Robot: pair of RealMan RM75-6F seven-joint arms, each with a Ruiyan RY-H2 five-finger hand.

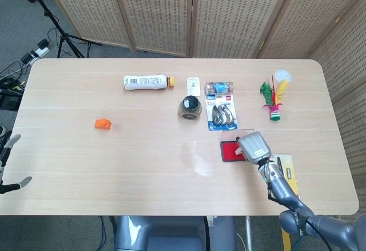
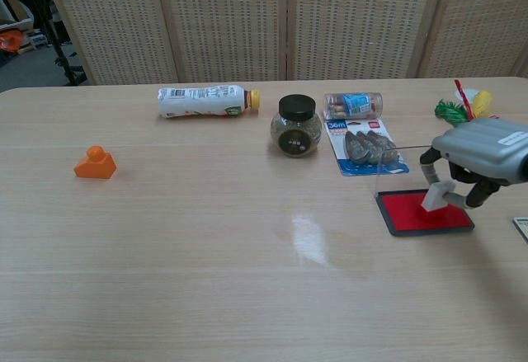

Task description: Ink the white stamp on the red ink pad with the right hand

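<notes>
Red felt of the flat, black-framed ink pad (image 2: 424, 211) lies directly beneath the right hand (image 2: 483, 152), whose fingers (image 2: 429, 167) pinch the small white plastic stamp (image 2: 438, 195), tilted, its lower end seemingly at the pad's face.

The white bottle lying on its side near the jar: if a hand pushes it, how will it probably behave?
The white bottle lies on its side, so it would likely roll if pushed across its length. Its round, smooth-looking body might slip in a loose grasp. Whether it is full, and so heavy, cannot be told.
</notes>
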